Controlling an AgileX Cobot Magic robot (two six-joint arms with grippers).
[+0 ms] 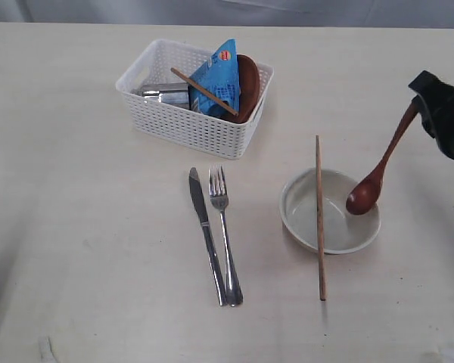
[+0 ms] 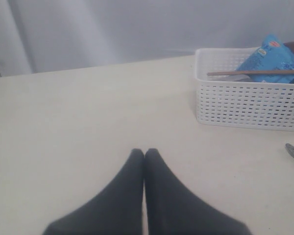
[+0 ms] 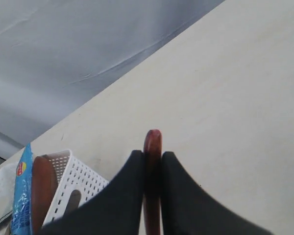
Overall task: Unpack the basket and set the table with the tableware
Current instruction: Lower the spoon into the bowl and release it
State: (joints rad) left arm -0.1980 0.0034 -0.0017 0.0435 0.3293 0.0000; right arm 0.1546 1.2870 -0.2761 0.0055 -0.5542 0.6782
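Knife [image 1: 206,234] and fork [image 1: 225,234] lie paired at lower centre, laid as a setting. At right, the right gripper [image 3: 152,155] pinches the spoon [image 1: 371,185], its head in the bowl [image 1: 340,234], likely for release beside the chopstick [image 1: 319,219]. The left gripper [image 2: 144,152] is closed, empty. The basket [image 1: 189,125], upper centre, holds more tableware. Pale table [image 1: 83,227], grey backdrop.
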